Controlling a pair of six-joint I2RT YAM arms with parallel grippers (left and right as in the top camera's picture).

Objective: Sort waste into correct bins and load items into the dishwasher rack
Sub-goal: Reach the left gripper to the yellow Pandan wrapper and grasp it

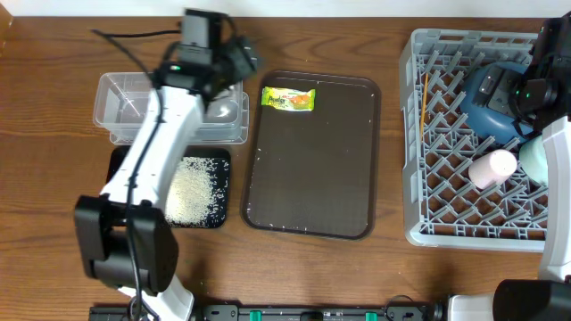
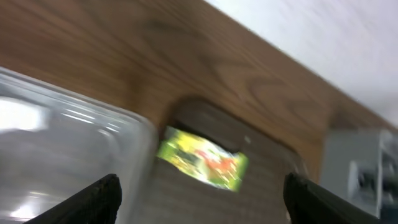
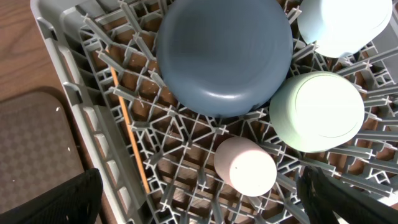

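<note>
The left claw [image 2: 202, 182], its jaws wide apart, hangs near the yellow-green wrapper [image 2: 202, 155]. The wrapper lies flat at the far edge of the brown serving tray [image 1: 312, 178], just beside the clear tub [image 1: 125, 94]. A good grasp probably means centring over it, dropping straight down and pinching low.
</note>
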